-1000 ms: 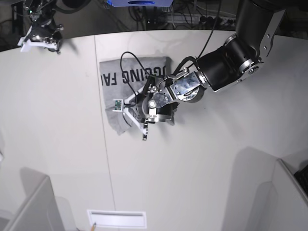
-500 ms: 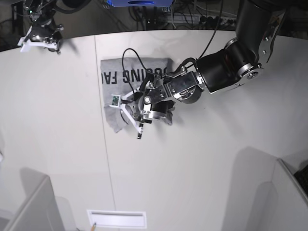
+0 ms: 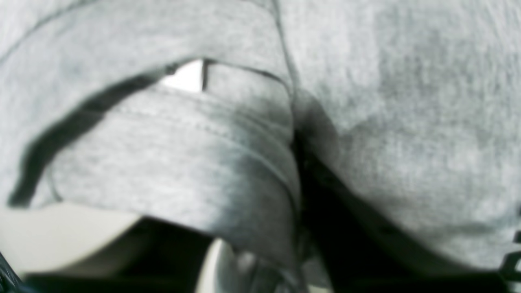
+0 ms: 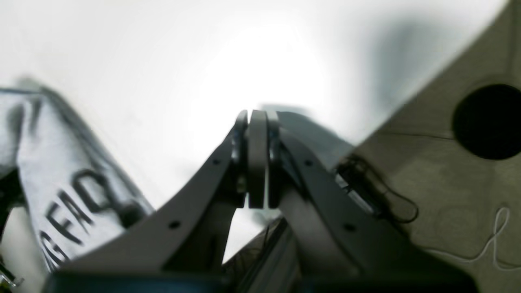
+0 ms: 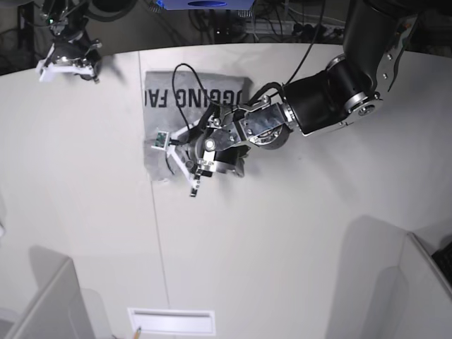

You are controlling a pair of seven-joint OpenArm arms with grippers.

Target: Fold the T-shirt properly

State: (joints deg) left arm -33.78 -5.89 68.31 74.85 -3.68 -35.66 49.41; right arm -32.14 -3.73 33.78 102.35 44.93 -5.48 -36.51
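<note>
The left gripper (image 5: 176, 164), grip unclear, has dragged the T-shirt (image 5: 159, 99) toward the table's far edge.

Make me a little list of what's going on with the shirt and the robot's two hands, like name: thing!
T-shirt: grey, black letters showing, lying mostly flat on the white table
Left gripper: over the shirt's near edge; whether it grips the cloth is unclear
Right gripper: shut, empty, off at the table's far corner, away from the shirt

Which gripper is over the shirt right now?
The left gripper, low over the T-shirt. The right gripper sits shut off by the table's far edge.
</note>
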